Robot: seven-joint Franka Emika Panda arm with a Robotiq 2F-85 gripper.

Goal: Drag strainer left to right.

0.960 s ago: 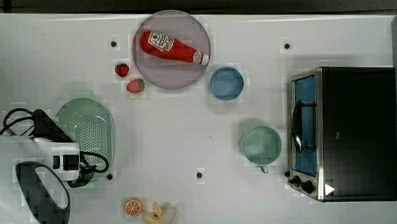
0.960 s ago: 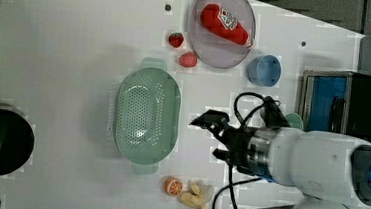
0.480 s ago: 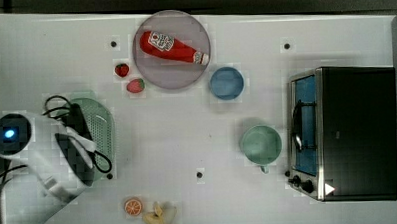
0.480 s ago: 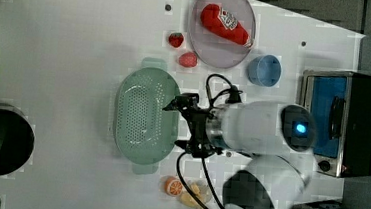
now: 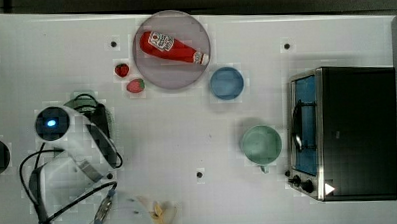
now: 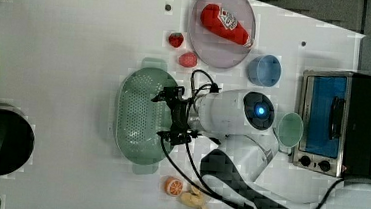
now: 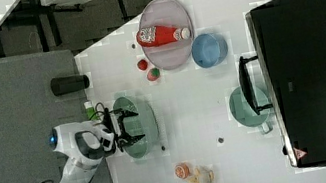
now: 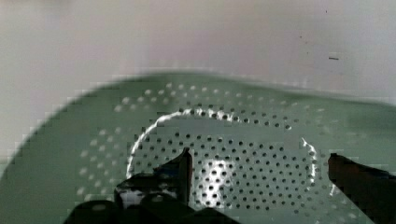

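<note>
The strainer [image 6: 132, 115] is a pale mint-green oval colander lying on the white table, in the left view's middle-left. My gripper [image 6: 168, 115] hangs open over its inner side, close to the rim that faces the left view's right. One black finger [image 6: 167, 94] and the other finger [image 6: 170, 136] are spread wide with nothing between them. In the right view the gripper [image 7: 131, 126] is over the strainer [image 7: 147, 124]. The wrist view looks down into the strainer's holed bottom [image 8: 224, 140] between the open fingertips [image 8: 180, 168]. In the top view my arm [image 5: 72, 141] covers most of the strainer.
A teal mug [image 5: 260, 145] stands in front of a toaster oven [image 5: 342, 132] at the top view's right. A blue bowl [image 5: 226, 83], a plate [image 5: 150, 73] holding a ketchup bottle [image 5: 172, 49] and two strawberries [image 5: 121, 70] lie farther back. An orange slice [image 6: 173, 186] and a banana lie near the front edge.
My arm has swung in over the strainer from the top view's lower left. The gripper stayed open and the strainer has not moved.
</note>
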